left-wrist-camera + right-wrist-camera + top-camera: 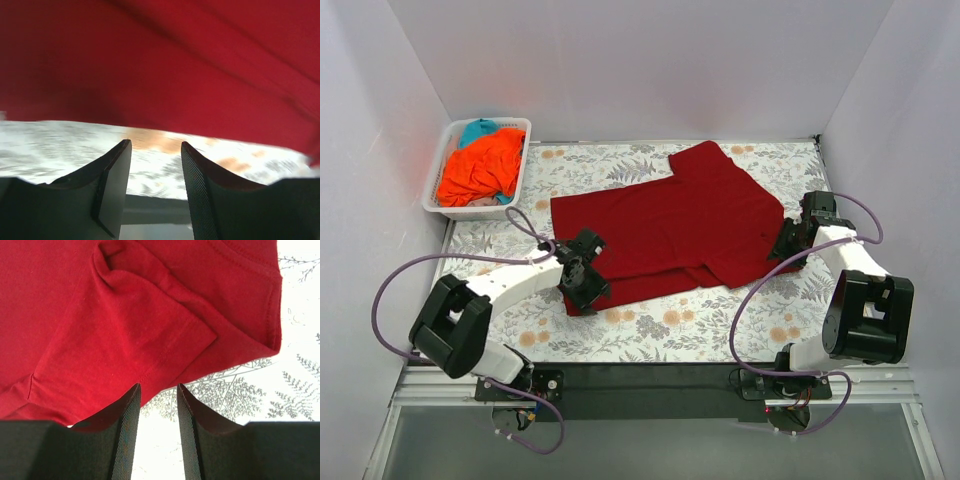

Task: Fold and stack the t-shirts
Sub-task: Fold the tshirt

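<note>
Clearly the folding of the first shirt is the step in hand, and no stack exists yet. Nearest to the arm bases, the left gripper (583,274) sits at the 7 o'clock corner of the dark red t-shirt (670,225). In its wrist view the jaws stand apart and the floral tablecloth (650,330) and the grey rail at the table edge show between them. The hem lies just beyond the tips, so it grasps nothing.

A little farther, the right gripper (788,243) is at the 4 o'clock side of the same shirt, beside a sleeve. Its jaws also stand apart with bare tablecloth in the gap, and the sleeve edge lies at the tips, not between them. The shirt lies flat in the middle of the worktop. A strip along its 6 o'clock edge seems doubled over, and one sleeve points to 12 o'clock.

Farthest, at the 10 o'clock corner, the white basket (470,211) holds the orange t-shirt (480,170) and the teal t-shirt (478,128), both crumpled.

I judge that the next move calls for each gripper to advance a little, close on one edge of cloth, and carry it over the body together. The thin cloth may slip, or two layers may be caught.
</note>
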You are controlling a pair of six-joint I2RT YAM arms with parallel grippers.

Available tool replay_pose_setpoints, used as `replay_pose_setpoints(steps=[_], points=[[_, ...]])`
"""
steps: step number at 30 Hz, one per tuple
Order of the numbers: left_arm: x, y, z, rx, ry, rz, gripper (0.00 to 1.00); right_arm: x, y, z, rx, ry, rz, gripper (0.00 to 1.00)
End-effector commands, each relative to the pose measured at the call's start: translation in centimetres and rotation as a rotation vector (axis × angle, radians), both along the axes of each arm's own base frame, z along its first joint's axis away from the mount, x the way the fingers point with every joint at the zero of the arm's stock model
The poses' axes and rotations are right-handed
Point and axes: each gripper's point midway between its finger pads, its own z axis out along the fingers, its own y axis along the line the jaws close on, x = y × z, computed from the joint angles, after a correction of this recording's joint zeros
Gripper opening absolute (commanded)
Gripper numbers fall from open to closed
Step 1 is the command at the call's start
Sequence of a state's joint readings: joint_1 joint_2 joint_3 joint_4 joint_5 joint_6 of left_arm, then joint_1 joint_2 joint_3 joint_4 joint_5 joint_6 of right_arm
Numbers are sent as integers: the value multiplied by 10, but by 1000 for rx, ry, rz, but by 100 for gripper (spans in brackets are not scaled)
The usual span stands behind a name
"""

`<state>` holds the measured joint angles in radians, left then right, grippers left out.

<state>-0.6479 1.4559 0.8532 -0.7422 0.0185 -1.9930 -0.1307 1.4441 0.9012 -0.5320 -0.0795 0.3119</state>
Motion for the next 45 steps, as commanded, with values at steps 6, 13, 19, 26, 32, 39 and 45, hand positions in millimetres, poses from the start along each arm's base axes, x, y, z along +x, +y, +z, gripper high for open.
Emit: replay_pose_setpoints(steps=[6, 13, 19, 26, 32, 39, 45], points=[[-5, 109, 10, 132, 53, 538, 46, 10, -2, 3, -3, -40, -20, 41], [28, 156, 33, 98, -55, 604, 45, 11, 3, 14, 23, -78, -8, 41], [43, 89, 59, -105, -85, 346, 33, 20, 2, 21, 20, -96, -20, 41], [30, 49, 18, -88, 50, 307, 28, 26, -1, 16, 14, -76, -33, 41], [23, 62, -16, 16, 120, 394, 26, 30, -2, 17, 15, -80, -37, 41], [33, 120, -31, 87, 121, 560, 28, 29, -1, 16, 18, -74, -38, 41], [48, 164, -37, 129, 135, 637, 29, 28, 0, 13, 23, -69, -32, 41]])
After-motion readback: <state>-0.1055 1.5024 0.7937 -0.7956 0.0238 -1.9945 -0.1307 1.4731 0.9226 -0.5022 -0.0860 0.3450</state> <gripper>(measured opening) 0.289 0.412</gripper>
